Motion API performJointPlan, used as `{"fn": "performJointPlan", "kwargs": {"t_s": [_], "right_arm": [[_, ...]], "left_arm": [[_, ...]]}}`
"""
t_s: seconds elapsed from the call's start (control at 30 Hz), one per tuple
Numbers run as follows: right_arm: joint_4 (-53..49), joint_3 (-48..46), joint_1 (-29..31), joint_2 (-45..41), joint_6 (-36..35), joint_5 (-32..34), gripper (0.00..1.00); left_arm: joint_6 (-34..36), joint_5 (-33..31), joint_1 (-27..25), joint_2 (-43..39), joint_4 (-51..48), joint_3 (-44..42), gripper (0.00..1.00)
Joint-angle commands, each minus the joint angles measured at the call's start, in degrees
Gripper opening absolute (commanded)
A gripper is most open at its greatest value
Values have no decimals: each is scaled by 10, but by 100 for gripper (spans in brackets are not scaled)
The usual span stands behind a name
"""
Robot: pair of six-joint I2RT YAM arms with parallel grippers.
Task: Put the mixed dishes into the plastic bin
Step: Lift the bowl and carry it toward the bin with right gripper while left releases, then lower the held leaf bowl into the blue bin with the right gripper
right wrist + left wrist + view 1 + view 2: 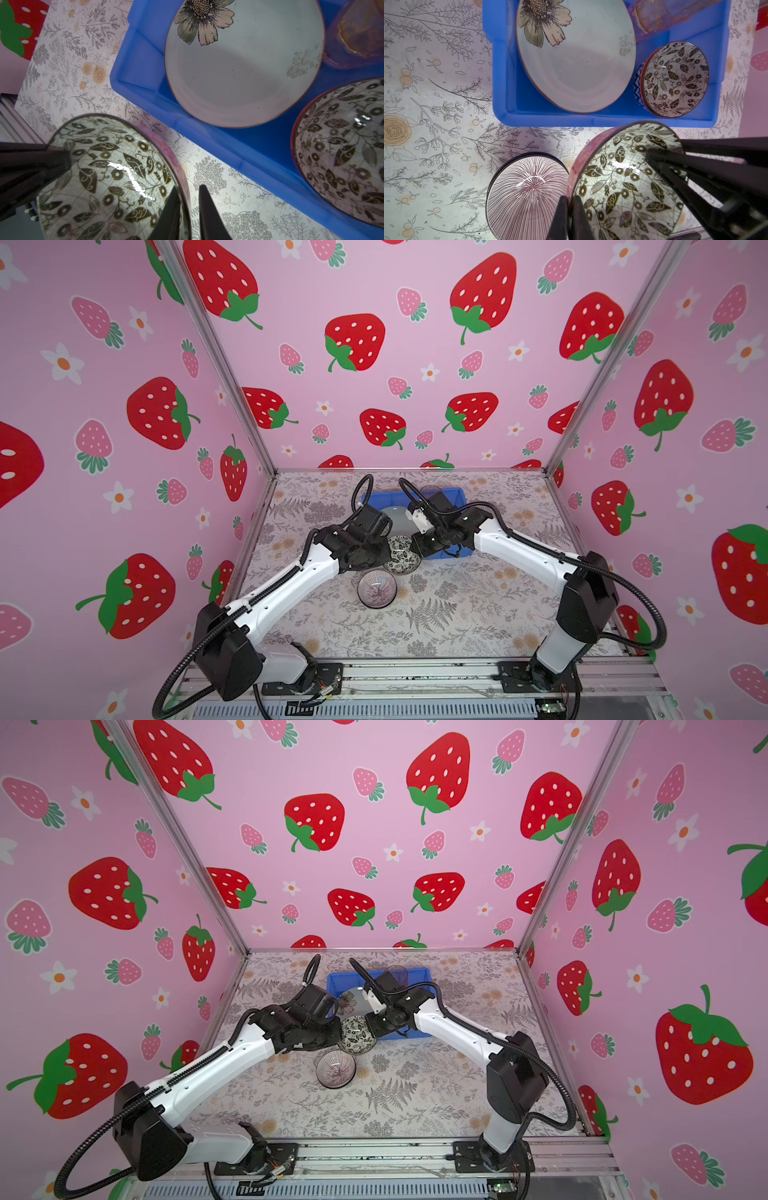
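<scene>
While your left pincer (570, 197) is clamped on the rim of the leaf-print bowl (623, 187), that bowl sits just outside the near wall of the blue bin (542, 121), not yet over it. Your right pincer (188, 187) stands astride the opposite rim with its jaws narrowly apart. A sliver of counter (239, 197) shows beside the outer finger, so I judge it not yet pinching.

You look past halfway. The flower plate (577, 68), a clear tumbler (652, 18) and a second leaf-print bowl (675, 79) nested in a blue-white bowl (638, 83) are in the bin. Left for you are the held bowl and the striped bowl (525, 197) on the counter just beside it.

Both arms cover much of the bin in both top views, and the tumbler is cut off at the frame edge. You cannot tell whether anything lies under the plate, but the held bowl is clear of the counter.
</scene>
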Motion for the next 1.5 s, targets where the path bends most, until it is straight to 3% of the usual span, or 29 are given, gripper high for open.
{"fn": "performJointPlan", "kwargs": {"t_s": [0.0, 0.2, 0.53, 0.8, 1.07, 1.27, 1.47], "right_arm": [[-8, 14, 2, 4, -4, 4, 11], [-12, 17, 2, -1, -3, 12, 1], [-33, 34, -5, -10, -6, 34, 0], [-58, 55, -49, -30, -13, 51, 0], [-89, 90, -137, -36, -29, 71, 0], [-90, 98, -191, -25, -42, 91, 0], [-80, 93, -209, -7, -51, 109, 0]], "left_arm": [[-2, -9, -3, 1, 16, 32, 0], [-4, -10, -3, -2, 15, 29, 4], [-6, -34, -2, -34, 2, 28, 64], [4, -53, 55, -94, -48, 9, 93], [32, -32, 127, -143, -77, -13, 97], [46, -16, 144, -145, -83, -20, 97], [47, -1, 146, -137, -78, -19, 97]]}}
